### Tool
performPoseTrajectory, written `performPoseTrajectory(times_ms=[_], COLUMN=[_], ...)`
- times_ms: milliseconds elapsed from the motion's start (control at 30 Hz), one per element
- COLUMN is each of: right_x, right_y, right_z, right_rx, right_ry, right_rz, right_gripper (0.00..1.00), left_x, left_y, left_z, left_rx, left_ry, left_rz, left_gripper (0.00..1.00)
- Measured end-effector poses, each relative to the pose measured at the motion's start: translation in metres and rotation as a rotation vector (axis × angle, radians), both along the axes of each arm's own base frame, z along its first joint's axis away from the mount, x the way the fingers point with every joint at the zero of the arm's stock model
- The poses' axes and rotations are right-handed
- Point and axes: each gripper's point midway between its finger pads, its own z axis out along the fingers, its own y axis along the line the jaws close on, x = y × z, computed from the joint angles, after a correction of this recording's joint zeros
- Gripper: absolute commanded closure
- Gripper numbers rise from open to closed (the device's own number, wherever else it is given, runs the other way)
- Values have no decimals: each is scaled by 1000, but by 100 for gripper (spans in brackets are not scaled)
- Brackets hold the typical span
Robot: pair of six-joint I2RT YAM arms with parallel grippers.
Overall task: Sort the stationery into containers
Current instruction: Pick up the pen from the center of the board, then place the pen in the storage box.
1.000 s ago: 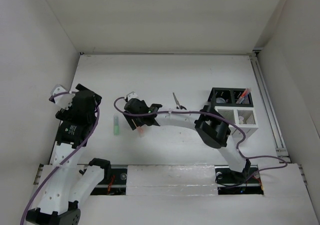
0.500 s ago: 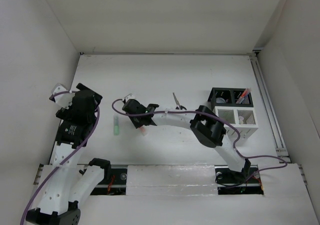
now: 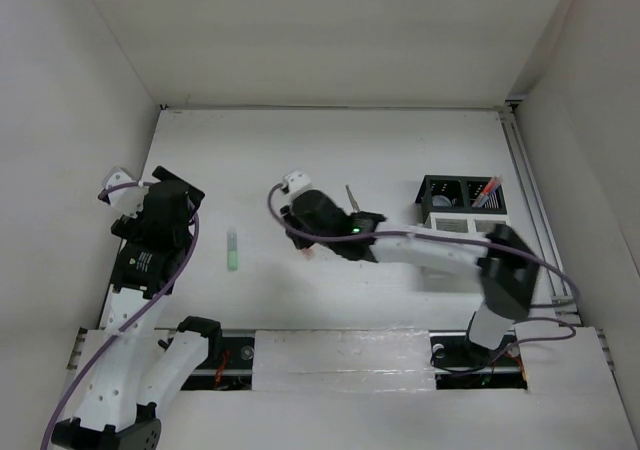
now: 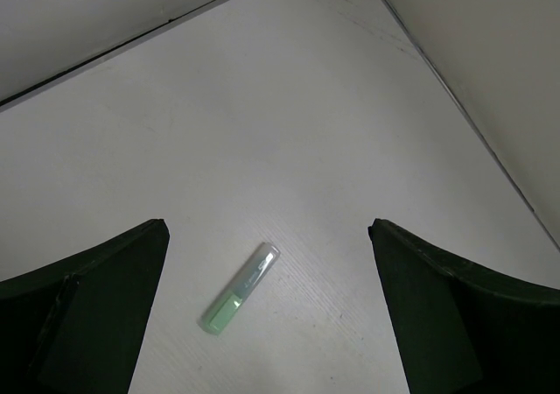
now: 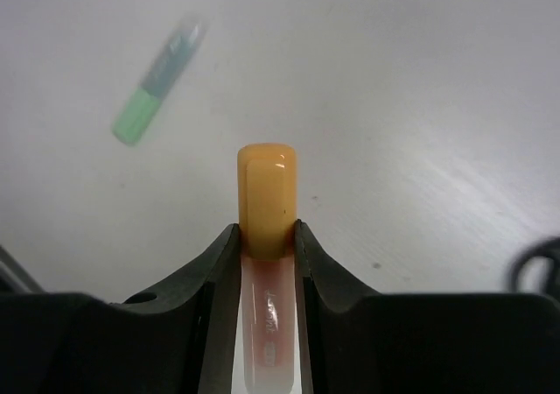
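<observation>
Near the middle of the white surface, the right pincer is gripping the orange marker, its jaws drawn narrow against the barrel. The right wrist view shows the right pincer with the orange marker wedged between the two fingers, orange cap sticking out beyond the tips. A second ago those jaws were standing wider over the marker, which was lying on the surface just right of the green marker; since then they have been closing on it. The right arm has also been swinging: its elbow, earlier in front of the organizer, is now sitting further right and nearer the base, and the wrist has shifted toward the scissors.

The green marker is lying where it lay before, alone and flat between the two arms, well apart from the organizer. It is showing blurred at upper left for the right wrist camera. The scissors are resting just beyond the right wrist, untouched.

At the left edge, the left arm is holding the same pose, and the left pincer is standing wide with nothing between its fingers, the green marker lying on the surface below it.
</observation>
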Motion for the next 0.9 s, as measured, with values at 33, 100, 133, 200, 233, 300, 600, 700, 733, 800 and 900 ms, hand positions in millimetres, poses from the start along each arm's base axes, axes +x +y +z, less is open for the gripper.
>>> performPoseTrajectory(times_ms=[33, 100, 133, 200, 233, 300, 600, 700, 733, 800, 900], right_x=[0, 8, 14, 26, 33, 46, 11, 9, 9, 13, 15], right_y=[-11, -43, -64, -122, -161, -245, -444, -468, -476, -488, -501], right_z=[32, 107, 143, 197, 217, 226, 200, 193, 186, 172, 152], right_rx=[67, 222, 307, 433, 486, 495, 374, 349, 328, 278, 217], right_ry=[-50, -187, -259, -381, -439, -533, -730, -728, -718, -688, -640], right_rz=[-18, -99, -155, -294, -381, -588, -1131, -1261, -1308, -1375, -1459], right_gripper=[100, 100, 100, 100, 100, 100, 100, 100, 100, 100, 100], left_x=[0, 0, 1, 3, 5, 9, 33, 35, 35, 36, 36], left_y=[0, 0, -1, -5, -9, -19, -59, -66, -67, -70, -72], left_z=[0, 1, 1, 2, 2, 1, -12, -18, -19, -18, -17], left_rx=[1, 4, 5, 8, 9, 6, -6, -9, -10, -12, -11], left_ry=[0, -1, -2, -3, -5, -7, 47, 68, 69, 66, 60], left_rz=[-1, -5, -10, -38, -60, -122, -356, -393, -405, -418, -431], left_gripper=[1, 1, 1, 1, 1, 1, 1, 1, 1, 1, 1])
